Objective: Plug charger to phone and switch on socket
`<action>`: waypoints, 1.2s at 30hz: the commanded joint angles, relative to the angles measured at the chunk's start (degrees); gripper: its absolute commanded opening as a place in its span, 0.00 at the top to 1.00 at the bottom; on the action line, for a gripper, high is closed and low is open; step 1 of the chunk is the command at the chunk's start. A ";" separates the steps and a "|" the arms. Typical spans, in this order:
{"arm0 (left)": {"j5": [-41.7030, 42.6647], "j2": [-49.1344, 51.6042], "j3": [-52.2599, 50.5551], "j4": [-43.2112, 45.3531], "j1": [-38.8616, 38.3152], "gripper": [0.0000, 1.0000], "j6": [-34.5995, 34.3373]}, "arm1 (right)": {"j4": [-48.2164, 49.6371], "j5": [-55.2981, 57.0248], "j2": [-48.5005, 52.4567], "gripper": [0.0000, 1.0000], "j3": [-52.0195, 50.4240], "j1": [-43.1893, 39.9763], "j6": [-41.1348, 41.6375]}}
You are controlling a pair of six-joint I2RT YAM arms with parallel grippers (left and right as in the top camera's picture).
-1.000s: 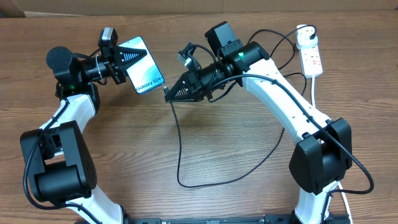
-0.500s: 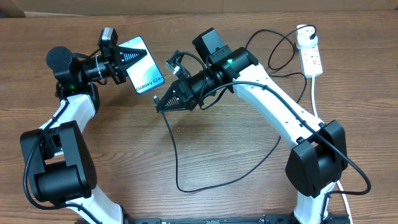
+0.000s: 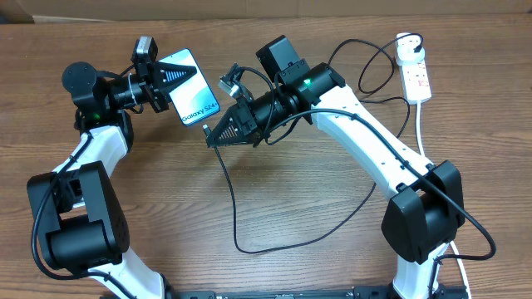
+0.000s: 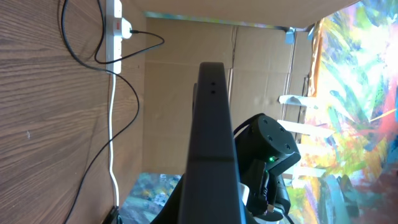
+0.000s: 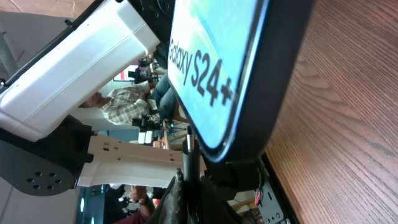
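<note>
1. Left gripper [image 3: 170, 83]: far left, fingers clamped on the phone [image 3: 196, 104], holding it tilted above the table [image 3: 291, 191] with the "Galaxy S24+" end toward centre.
2. Right gripper [image 3: 213, 139]: centre, just right of and nearer than the phone, fingers pinched on the charger [image 3: 237, 208] at its plug [image 5: 188, 140]. The tip is just short of the phone's bottom edge; it is not seated.
3. Charger cable: drops to a loop on the near table, then curves right and far to the adapter [image 3: 407, 51].
4. Socket [image 3: 417, 79]: far right, flat on the table, adapter at its far end, white cord [image 3: 418, 124] trailing near.
</note>
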 commanded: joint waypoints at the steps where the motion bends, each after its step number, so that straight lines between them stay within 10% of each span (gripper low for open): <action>1: 0.83 -0.44 0.96 0.24 -0.63 0.96 -0.76 | 0.42 -0.35 -0.28 0.96 1.18 -0.04 0.15; 36: 2.14 -0.44 0.96 0.26 -0.76 0.96 -0.74 | 2.71 1.42 -0.15 0.96 1.16 -1.01 3.19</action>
